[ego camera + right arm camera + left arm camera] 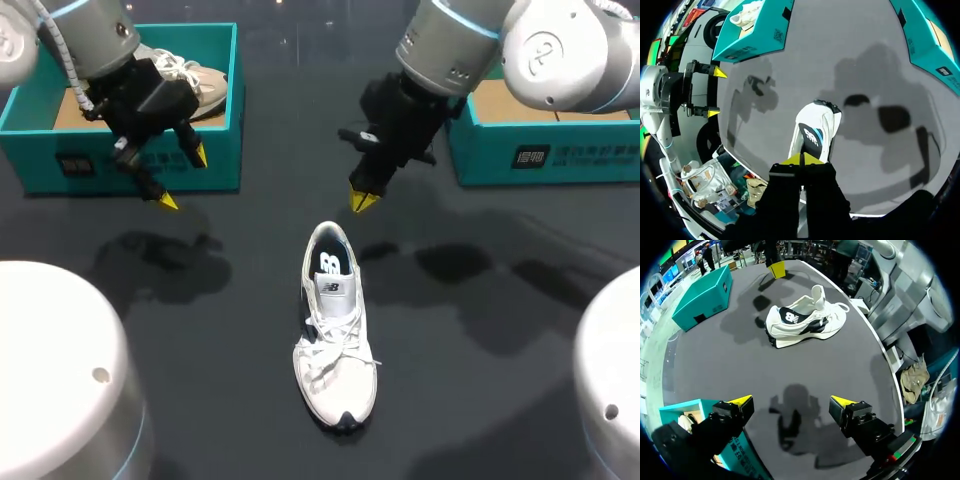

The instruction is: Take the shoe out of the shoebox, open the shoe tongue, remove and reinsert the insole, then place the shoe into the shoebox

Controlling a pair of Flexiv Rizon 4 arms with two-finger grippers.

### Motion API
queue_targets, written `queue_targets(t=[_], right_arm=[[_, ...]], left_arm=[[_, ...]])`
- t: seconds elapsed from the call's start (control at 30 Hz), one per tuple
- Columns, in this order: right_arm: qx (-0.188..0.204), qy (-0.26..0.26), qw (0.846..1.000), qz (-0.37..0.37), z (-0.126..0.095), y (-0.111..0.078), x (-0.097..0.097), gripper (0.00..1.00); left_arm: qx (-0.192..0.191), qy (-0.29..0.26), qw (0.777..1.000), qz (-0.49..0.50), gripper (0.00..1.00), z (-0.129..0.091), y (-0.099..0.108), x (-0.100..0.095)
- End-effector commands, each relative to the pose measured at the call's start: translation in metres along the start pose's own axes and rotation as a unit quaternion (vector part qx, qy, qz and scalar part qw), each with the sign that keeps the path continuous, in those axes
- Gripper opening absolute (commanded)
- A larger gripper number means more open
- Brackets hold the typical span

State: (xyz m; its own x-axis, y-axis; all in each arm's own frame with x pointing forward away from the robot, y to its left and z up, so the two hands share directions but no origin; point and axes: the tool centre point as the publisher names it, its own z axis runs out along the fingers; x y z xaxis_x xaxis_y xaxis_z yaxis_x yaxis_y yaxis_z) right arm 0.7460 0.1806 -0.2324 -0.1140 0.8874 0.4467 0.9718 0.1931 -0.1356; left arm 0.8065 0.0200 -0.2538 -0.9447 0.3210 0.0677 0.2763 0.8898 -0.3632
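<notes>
White sneaker [335,325] stands upright on the dark matte tabletop [200,400], toe nearest, out of any box so tongue and insole are reachable; soft white upper, navy trim, laced. Right claw [362,200], tips pressed together, hovers just beyond the heel, probably aiming for the tongue. Left claw [183,178] is spread, holding nothing, well apart. Farthest, 2 rigid teal boxes: left shoebox [30,150] holds a beige shoe [195,75]; right shoebox [540,150] shows a bare brown floor.

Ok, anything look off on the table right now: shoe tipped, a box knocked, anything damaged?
Nothing stands out. The white shoe stands upright on its sole mid-table. The left shoebox and right shoebox sit upright, with another shoe inside the left one. The left gripper and right gripper touch nothing.
</notes>
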Motion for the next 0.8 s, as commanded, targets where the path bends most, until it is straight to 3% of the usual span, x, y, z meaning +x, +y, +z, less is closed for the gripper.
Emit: queue_targets(t=[0.03,0.17,0.27,0.73,0.8], right_arm=[[-0.019,-0.029,0.999,0.003,0.013,-0.001,0.01,0.0],[-0.068,-0.099,0.992,-0.028,0.031,-0.009,0.031,0.0],[-0.058,-0.162,0.985,-0.017,0.042,-0.009,0.039,0.0],[-0.058,-0.162,0.985,-0.017,0.042,-0.009,0.039,0.0],[-0.064,-0.181,0.981,-0.025,0.049,-0.011,0.035,0.0]], left_arm=[[-0.013,0.009,1.0,0.026,1.0,-0.004,0.009,-0.002],[-0.024,0.021,0.998,0.049,1.0,-0.013,0.026,-0.01],[-0.019,0.042,0.997,0.056,1.0,-0.019,0.033,-0.014],[-0.011,0.046,0.997,0.055,1.0,-0.019,0.029,-0.013],[-0.006,0.038,0.997,0.067,1.0,-0.02,0.029,-0.009]])
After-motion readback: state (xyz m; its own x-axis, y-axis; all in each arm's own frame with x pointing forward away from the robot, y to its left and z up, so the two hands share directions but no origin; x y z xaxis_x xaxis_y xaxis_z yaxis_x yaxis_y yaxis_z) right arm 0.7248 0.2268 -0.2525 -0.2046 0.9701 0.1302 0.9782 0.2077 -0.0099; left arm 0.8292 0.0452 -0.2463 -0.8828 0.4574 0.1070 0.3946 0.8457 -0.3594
